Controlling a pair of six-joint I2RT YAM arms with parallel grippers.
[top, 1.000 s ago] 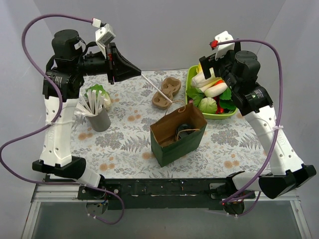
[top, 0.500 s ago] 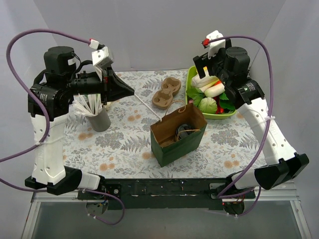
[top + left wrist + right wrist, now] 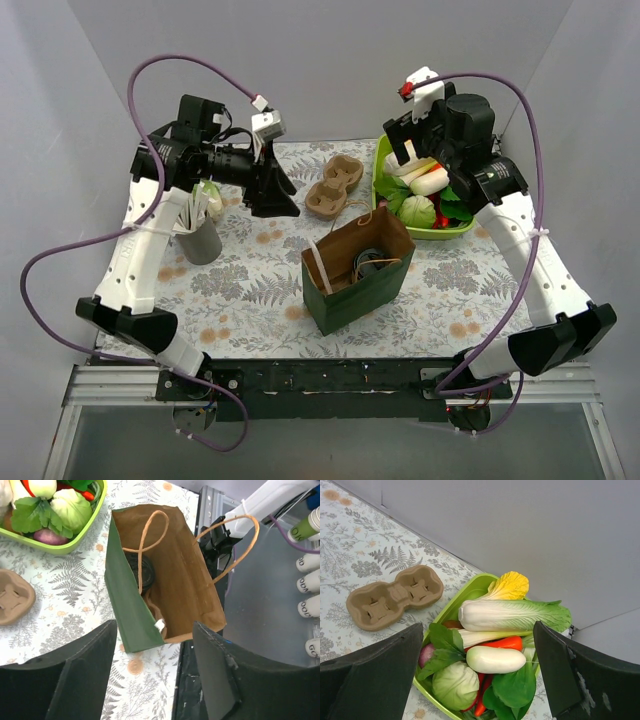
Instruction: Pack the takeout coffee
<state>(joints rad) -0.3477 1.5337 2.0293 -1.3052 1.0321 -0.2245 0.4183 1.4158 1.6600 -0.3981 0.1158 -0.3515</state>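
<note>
A green paper bag [image 3: 345, 295] [image 3: 127, 610] stands open at the middle of the table. The takeout coffee [image 3: 371, 262] [image 3: 140, 570] sits inside it; only its black lid shows. A thin white stick [image 3: 318, 268] [image 3: 160, 625] leans inside the bag's left wall. My left gripper [image 3: 282, 207] [image 3: 154, 645] hangs open and empty above the table, left of and behind the bag, looking down into it. My right gripper [image 3: 415, 150] [image 3: 479, 630] is open and empty, high over the vegetable tray.
A brown cardboard two-cup carrier [image 3: 333, 188] [image 3: 395, 597] lies behind the bag. A green tray [image 3: 468, 226] [image 3: 470, 590] of vegetables is at the back right. A grey cup of white utensils [image 3: 200, 240] stands at the left. The metal front rail [image 3: 210, 500] runs just past the bag.
My left gripper, shut on the white stick, swung right toward the bag and opened; the stick now rests inside the bag. The right arm shifted slightly left and stayed open.
</note>
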